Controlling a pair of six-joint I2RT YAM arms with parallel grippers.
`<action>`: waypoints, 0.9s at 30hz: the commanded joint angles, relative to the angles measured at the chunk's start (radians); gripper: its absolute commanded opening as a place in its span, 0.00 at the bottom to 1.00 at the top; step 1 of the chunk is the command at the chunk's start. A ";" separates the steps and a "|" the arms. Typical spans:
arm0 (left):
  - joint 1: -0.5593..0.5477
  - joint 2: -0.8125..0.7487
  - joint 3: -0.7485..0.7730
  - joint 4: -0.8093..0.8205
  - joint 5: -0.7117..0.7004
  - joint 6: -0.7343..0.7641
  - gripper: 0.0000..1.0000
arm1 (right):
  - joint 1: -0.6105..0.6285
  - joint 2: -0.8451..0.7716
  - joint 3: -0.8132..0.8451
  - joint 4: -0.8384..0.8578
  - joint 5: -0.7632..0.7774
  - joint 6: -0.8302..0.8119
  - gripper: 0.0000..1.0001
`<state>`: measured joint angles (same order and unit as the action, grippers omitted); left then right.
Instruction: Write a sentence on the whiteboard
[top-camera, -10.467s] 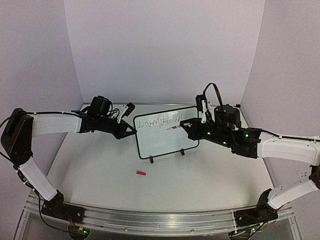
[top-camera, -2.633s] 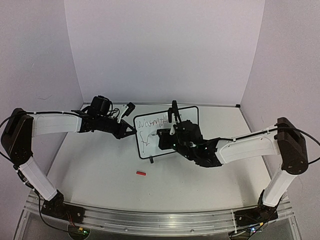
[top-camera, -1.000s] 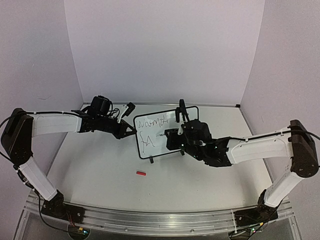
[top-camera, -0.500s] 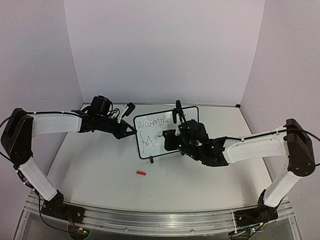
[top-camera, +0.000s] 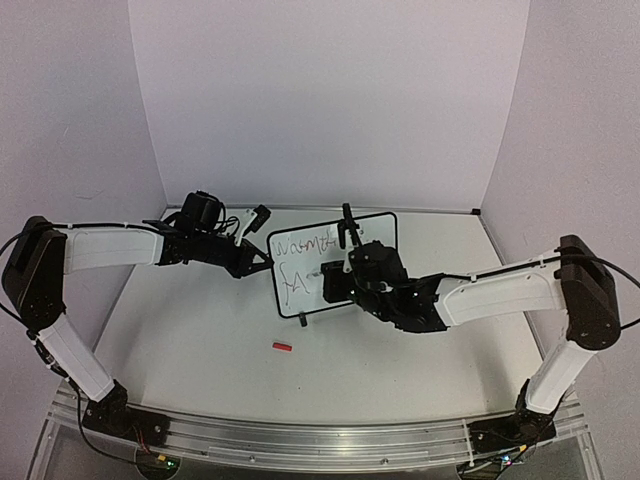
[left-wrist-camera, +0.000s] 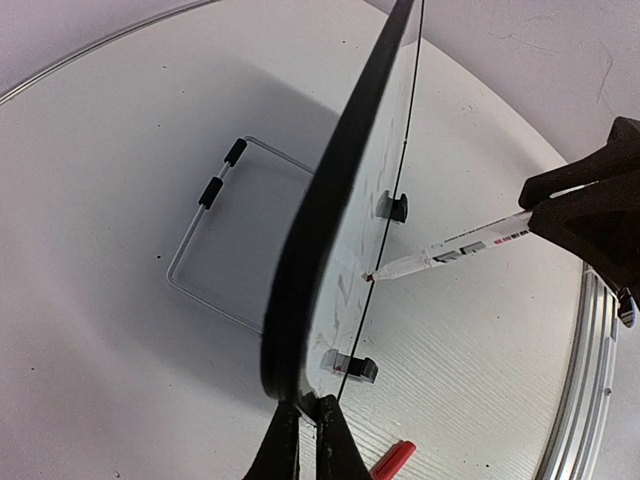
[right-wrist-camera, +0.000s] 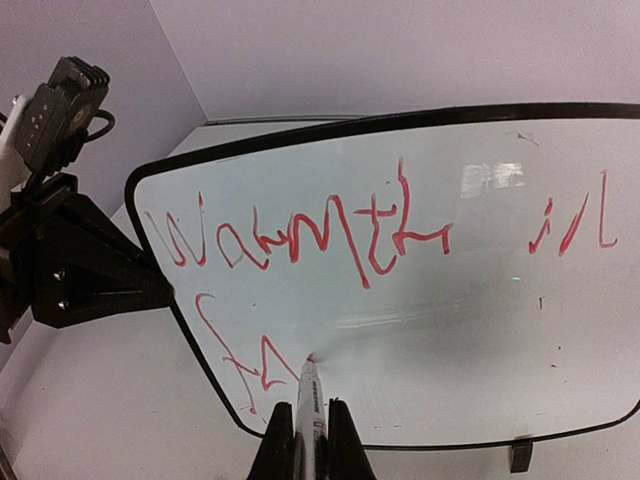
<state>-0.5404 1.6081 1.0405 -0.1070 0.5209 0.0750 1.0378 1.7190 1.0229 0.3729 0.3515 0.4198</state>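
The whiteboard stands upright on its clip feet at the table's middle. My left gripper is shut on its left edge, pinching the black frame between the fingertips of that gripper. Red handwriting, the sentence, reads "Warmth in" on the top line, with "fa" begun below. My right gripper is shut on a white marker whose red tip touches the board just right of the "a". From the side, the marker meets the board face. The right gripper covers the board's middle.
A red marker cap lies on the table in front of the board, also seen as the cap near the left fingers. A thin wire frame lies on the table behind the board. Walls close the back and sides.
The right gripper has shifted a little left across the board's lower line with the marker. The left arm and the board have not moved.
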 joint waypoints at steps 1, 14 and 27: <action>-0.001 0.017 0.021 -0.046 -0.048 0.036 0.00 | -0.006 0.016 0.021 -0.013 0.025 0.014 0.00; -0.001 0.013 0.022 -0.046 -0.049 0.038 0.00 | -0.006 0.022 -0.003 -0.034 -0.006 0.060 0.00; -0.002 0.009 0.022 -0.046 -0.048 0.037 0.00 | -0.005 -0.020 0.018 0.004 0.005 0.036 0.00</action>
<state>-0.5404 1.6081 1.0405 -0.1070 0.5213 0.0750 1.0374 1.7260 1.0225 0.3405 0.3390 0.4678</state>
